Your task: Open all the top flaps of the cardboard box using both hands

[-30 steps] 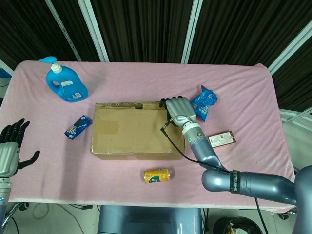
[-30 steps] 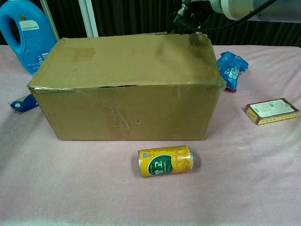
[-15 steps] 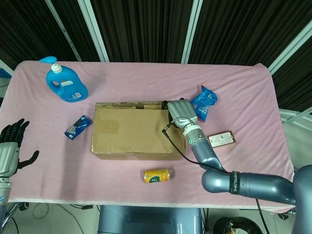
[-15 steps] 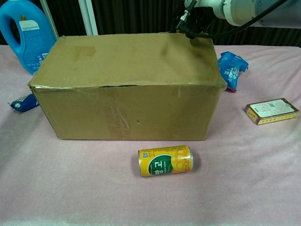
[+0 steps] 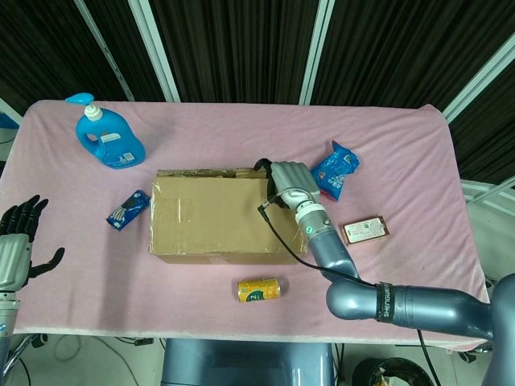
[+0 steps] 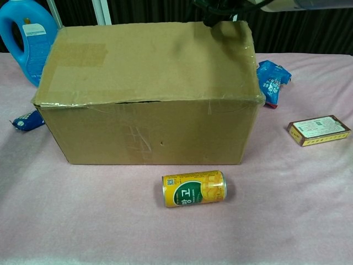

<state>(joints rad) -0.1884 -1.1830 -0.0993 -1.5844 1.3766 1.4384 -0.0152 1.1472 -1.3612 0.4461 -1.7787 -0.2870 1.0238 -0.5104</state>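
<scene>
The brown cardboard box [image 5: 209, 221] stands mid-table, its top flaps taped. In the chest view the box [image 6: 149, 127] shows its top flap [image 6: 154, 61] tilted up at the far edge. My right hand [image 5: 290, 183] is at the far right corner of the top, fingers curled over the flap's far edge and holding it. Only dark fingertips of the right hand [image 6: 220, 8] reach the chest view's top edge. My left hand [image 5: 18, 240] hovers over the table's left side, fingers spread, holding nothing, far from the box.
A yellow can [image 5: 259, 289] [image 6: 193, 188] lies in front of the box. A blue detergent bottle [image 5: 109, 137] and blue packet [image 5: 129, 209] are to the box's left. A blue snack bag [image 5: 336, 169] and small brown carton [image 5: 366, 229] lie to its right.
My right hand has closed on the far right edge of the top flap and drawn it up; the flap's far edge now stands higher. The left hand has not moved.
</scene>
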